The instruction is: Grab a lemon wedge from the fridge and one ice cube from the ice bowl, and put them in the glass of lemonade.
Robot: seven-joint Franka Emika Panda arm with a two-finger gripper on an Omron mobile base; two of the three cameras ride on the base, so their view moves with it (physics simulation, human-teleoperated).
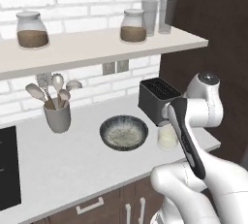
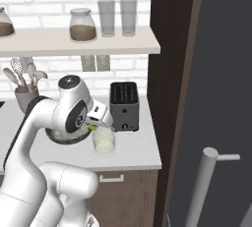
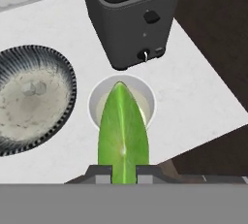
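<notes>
Holding the wedge (image 3: 123, 131) pinched in the gripper (image 3: 123, 170) right over the glass (image 3: 122, 105), centre it inside the rim before letting go, so it drops clean. It looks glossy yellow-green and pointed; its height above the liquid is probably small

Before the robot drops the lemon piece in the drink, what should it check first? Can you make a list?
1. Lemon wedge pinched in the hand: ok.
2. Wedge lined up over the glass of lemonade: ok, the hand view shows the rim around its tip.
3. Glass standing upright on the counter: ok.
4. Toaster apart from the glass, out of the way: ok.
5. How high the wedge hangs above the drink: cannot tell.
6. Ice cube waiting in the ice bowl for later: ok, a pale cube lies inside.
</notes>
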